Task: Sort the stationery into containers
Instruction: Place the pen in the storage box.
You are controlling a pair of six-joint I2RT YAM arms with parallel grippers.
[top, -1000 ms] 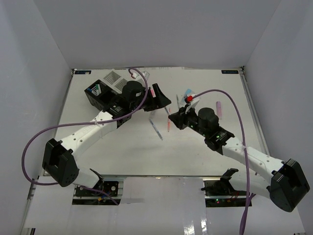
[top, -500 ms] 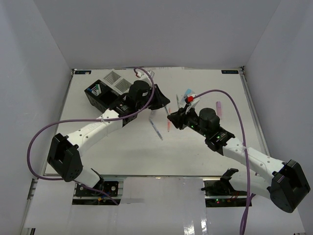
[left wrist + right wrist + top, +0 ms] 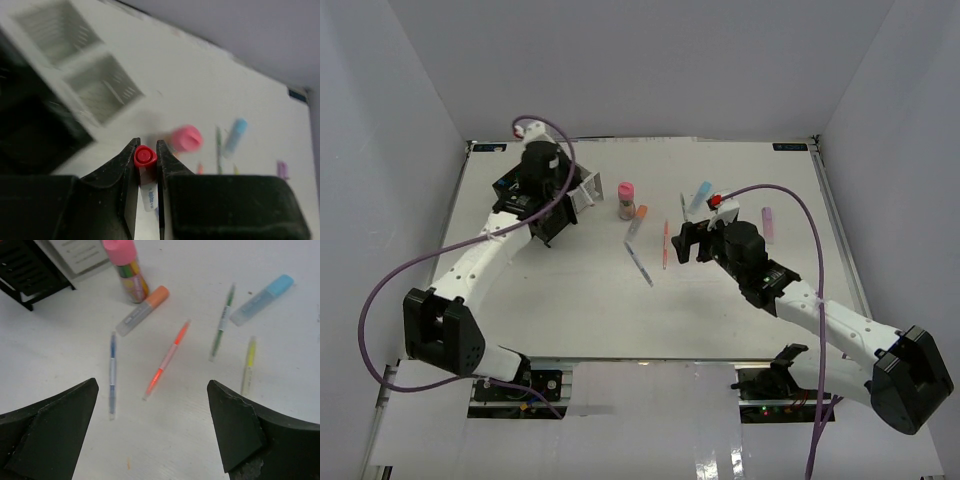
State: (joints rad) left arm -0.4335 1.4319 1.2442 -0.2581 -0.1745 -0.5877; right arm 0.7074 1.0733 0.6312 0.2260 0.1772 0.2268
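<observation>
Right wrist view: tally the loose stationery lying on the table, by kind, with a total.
Thin pens: 4 (blue pen, red pen, green pen, yellow pen)
Thick markers: 2 (orange-capped marker, light-blue marker)
Pink-capped cylinder: 1
Total: 7

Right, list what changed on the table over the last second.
The left end effector closed on a red-capped marker mid-table, and its arm swung back left to the containers. The right end effector opened, holding nothing. The loose pens and pink-capped cylinder stayed put.
</observation>
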